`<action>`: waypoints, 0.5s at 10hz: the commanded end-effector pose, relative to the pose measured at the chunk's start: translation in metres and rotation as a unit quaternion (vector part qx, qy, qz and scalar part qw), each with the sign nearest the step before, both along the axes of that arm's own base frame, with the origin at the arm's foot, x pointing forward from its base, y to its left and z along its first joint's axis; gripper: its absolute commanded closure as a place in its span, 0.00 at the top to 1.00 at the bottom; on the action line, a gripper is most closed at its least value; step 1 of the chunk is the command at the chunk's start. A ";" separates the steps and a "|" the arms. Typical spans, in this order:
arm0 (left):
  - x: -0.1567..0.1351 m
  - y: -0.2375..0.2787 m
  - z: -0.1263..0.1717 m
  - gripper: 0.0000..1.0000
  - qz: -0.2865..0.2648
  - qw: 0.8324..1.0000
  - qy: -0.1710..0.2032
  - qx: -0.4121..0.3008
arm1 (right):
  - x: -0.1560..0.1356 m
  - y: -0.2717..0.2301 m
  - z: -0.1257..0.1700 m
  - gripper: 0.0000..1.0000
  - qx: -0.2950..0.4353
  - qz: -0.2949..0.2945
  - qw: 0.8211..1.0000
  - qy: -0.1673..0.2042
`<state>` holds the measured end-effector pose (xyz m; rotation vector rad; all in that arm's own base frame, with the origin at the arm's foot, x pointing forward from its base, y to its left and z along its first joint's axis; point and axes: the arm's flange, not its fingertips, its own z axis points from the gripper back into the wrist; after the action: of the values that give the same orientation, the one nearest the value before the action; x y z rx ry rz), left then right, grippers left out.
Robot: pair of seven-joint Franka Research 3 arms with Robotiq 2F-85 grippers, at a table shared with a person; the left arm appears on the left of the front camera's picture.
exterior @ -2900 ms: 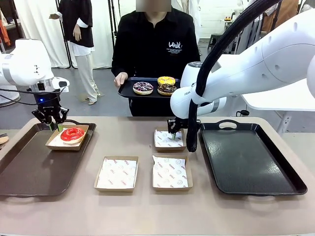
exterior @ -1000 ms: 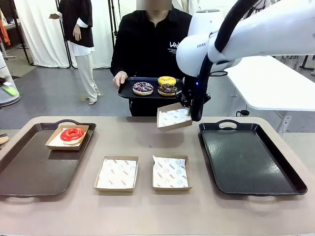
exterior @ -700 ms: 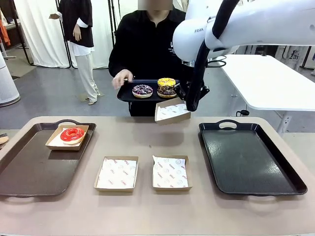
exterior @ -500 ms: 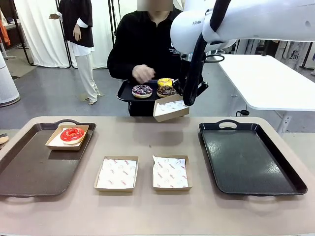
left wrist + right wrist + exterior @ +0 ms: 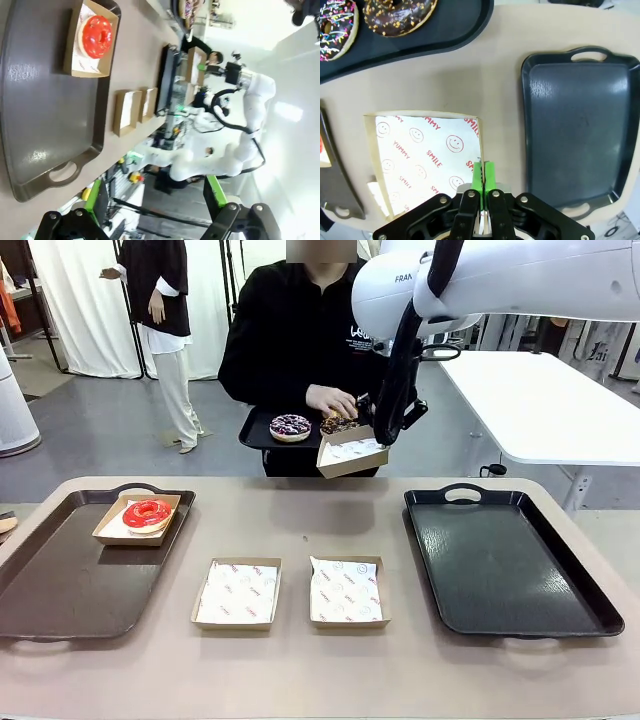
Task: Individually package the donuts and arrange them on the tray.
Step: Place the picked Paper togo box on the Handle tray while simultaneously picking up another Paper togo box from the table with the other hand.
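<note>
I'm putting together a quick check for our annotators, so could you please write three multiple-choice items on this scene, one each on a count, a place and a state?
1. How many empty boxes lie on the table between the left tray and the right tray?
A) one B) two C) four

2. Where is the red donut?
A) on the right tray B) on the bare table C) in a lined box on the left tray

3. How is the right end effector?
A) open B) shut on a donut C) shut on the held box

Answers:
1 B, two lie side by side on the table.
2 C, its box sits at the left tray's far end.
3 C, it pinches the box's edge.
</note>
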<state>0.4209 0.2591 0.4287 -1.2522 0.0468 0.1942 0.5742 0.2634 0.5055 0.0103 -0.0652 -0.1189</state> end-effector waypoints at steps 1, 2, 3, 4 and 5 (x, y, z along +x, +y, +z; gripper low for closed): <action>-0.002 -0.002 0.003 1.00 0.042 0.998 0.025 -0.050 | 0.006 0.001 0.002 0.00 0.002 -0.015 1.000 0.007; -0.003 -0.004 0.003 1.00 0.056 0.997 0.034 -0.052 | 0.008 0.000 0.002 0.00 0.005 -0.014 1.000 0.008; -0.006 -0.003 0.004 1.00 0.070 0.996 0.046 -0.036 | 0.009 -0.002 0.002 0.00 0.007 -0.009 1.000 0.010; -0.003 0.004 -0.006 1.00 0.033 0.998 0.027 -0.037 | 0.002 -0.002 -0.001 0.00 0.000 -0.003 1.000 0.001; -0.003 0.004 -0.006 1.00 0.033 0.998 0.027 -0.037 | 0.002 -0.002 -0.001 0.00 0.000 -0.003 1.000 0.001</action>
<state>0.4181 0.2621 0.4233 -1.3226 0.0666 0.3158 0.5771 0.2617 0.5042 0.0123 -0.0622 -0.1236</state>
